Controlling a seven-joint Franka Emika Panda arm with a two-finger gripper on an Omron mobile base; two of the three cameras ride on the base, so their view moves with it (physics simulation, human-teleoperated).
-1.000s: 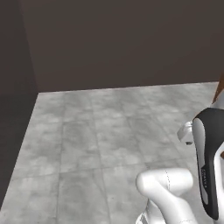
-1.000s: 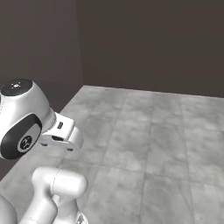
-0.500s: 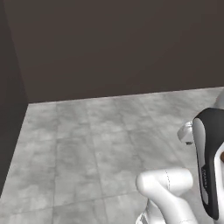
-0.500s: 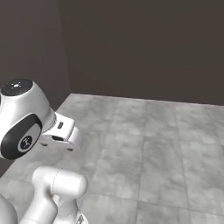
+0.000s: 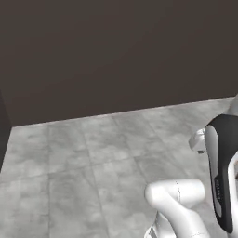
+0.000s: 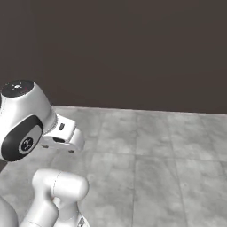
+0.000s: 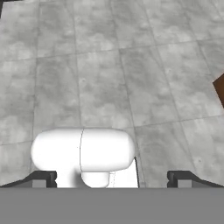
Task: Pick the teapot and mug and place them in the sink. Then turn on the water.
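The white arm (image 5: pixel 186 204) is folded up close to its base. Its lower part (image 6: pixel 53 195) bends over like an elbow, and the big round joint (image 6: pixel 22 119) sits high above it. The gripper (image 7: pixel 112 178) points down at the grey tiled floor (image 7: pixel 109 65). Its two dark fingertips (image 7: pixel 41 178) stand far apart, with nothing between them. A dark wall (image 5: pixel 116 51) stands behind the floor. A small brown corner (image 7: pixel 220 89) pokes in at the right edge of the hand view; it is too small to tell what it is. The teapot, the mug and the sink cannot be placed from these pictures.
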